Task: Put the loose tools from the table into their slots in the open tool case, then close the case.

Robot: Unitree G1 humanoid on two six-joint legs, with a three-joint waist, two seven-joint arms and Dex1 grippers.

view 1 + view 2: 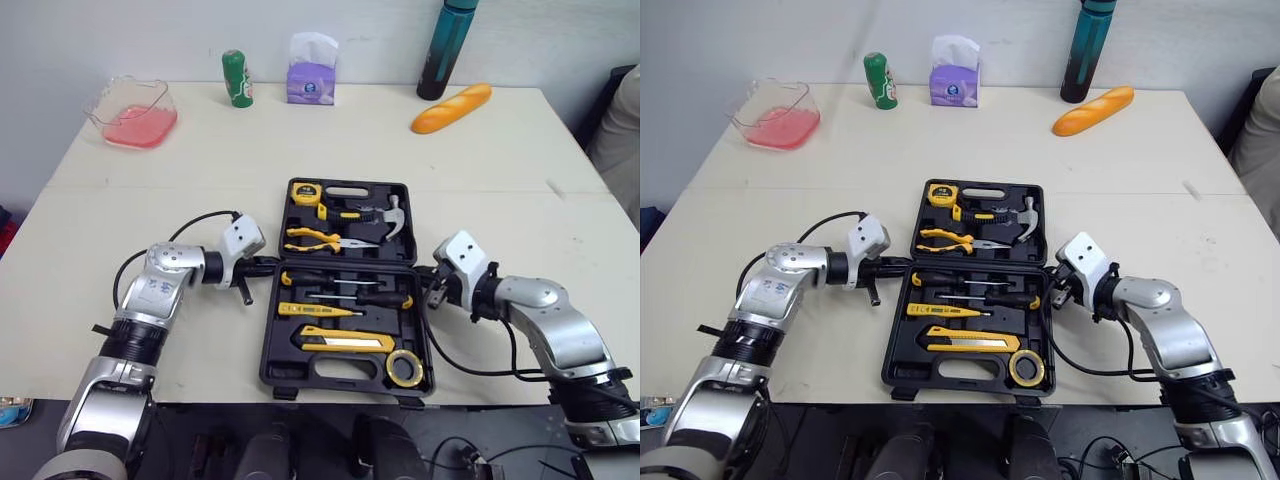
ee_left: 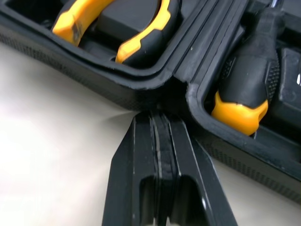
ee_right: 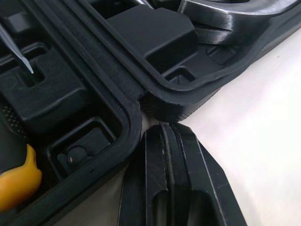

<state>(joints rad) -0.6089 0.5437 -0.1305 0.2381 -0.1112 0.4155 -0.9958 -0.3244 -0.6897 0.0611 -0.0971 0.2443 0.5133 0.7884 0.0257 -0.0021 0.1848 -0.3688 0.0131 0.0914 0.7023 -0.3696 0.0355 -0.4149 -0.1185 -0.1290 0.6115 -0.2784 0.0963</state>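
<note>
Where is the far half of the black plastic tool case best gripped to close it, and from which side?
Probably the black plastic tool case's far handle bar, from the far side: the opening lets a grip pass through, and it lies farthest from the hinge.

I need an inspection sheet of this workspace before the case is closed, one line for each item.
Surface: pale table, no loose tools seen.
Job's things: tool case open; hammer, pliers, tape measure, knife in slots.
Clutter: pink tub, green can, tissue box, bottle, bread along the far side.
Claws: left claw and right claw shut, tips at the case's hinge ends.
Cables: black cables loop beside each arm.
Surroundings: white wall behind.
</note>
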